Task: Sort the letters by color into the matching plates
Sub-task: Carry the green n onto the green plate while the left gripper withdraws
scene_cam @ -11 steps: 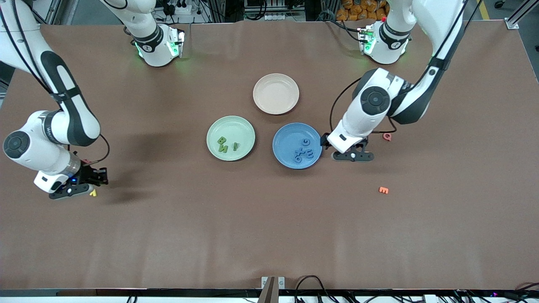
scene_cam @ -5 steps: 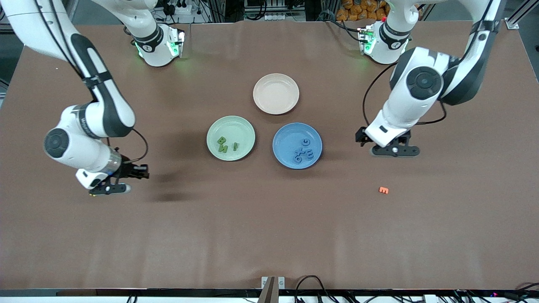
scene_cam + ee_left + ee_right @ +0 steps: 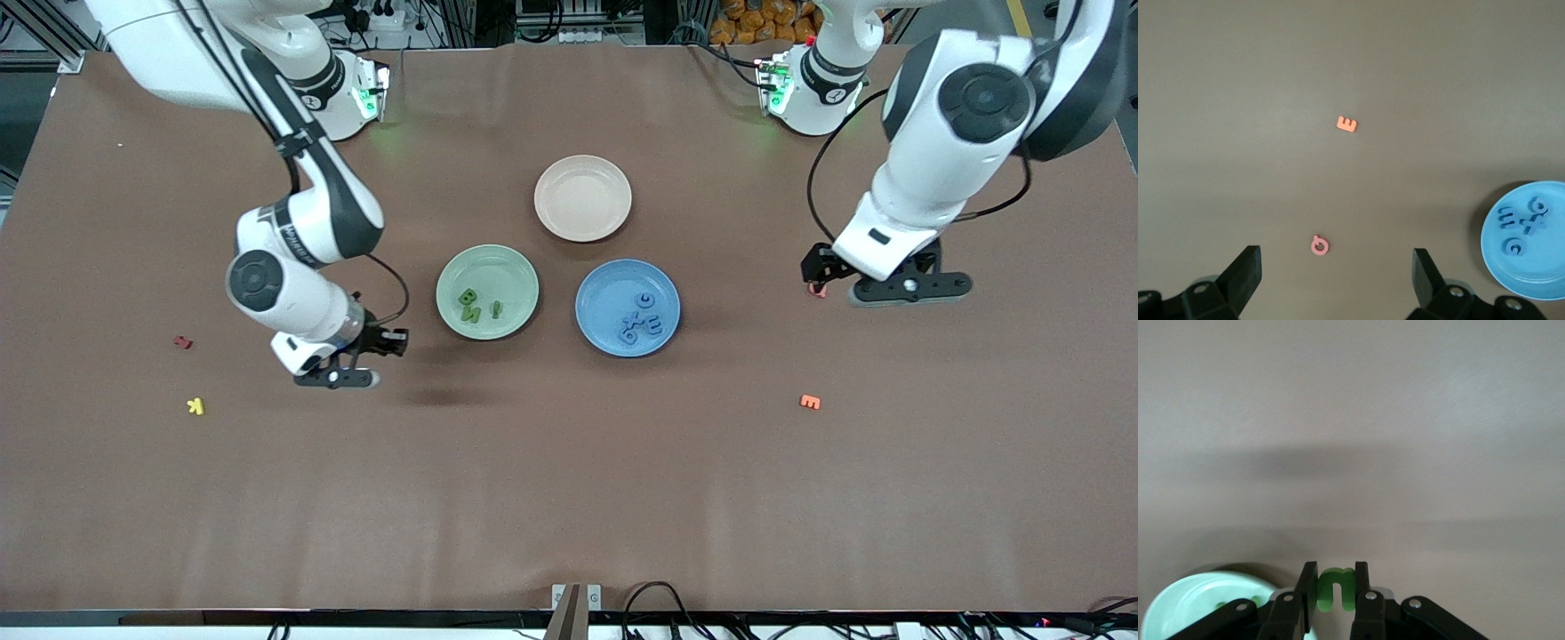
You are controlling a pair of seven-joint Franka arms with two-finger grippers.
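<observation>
Between right claw (image 3: 1335, 597) fingers: chunky green letter (image 3: 1335, 587).

— What did you have under everything?
— A wide table (image 3: 569, 498) in matte brown covering, evenly lit, soft shadows on it.
— And along its top edge?
— You had dark cables (image 3: 551, 22) and metal framing (image 3: 1098, 31).

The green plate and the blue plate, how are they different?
The green plate is pale mint; the blue plate is medium blue. The green plate holds three green letters; the blue plate holds four blue letters. The green plate lies toward the right arm's end, the blue plate toward the left arm's. Both are round, shallow and equally big.
</observation>
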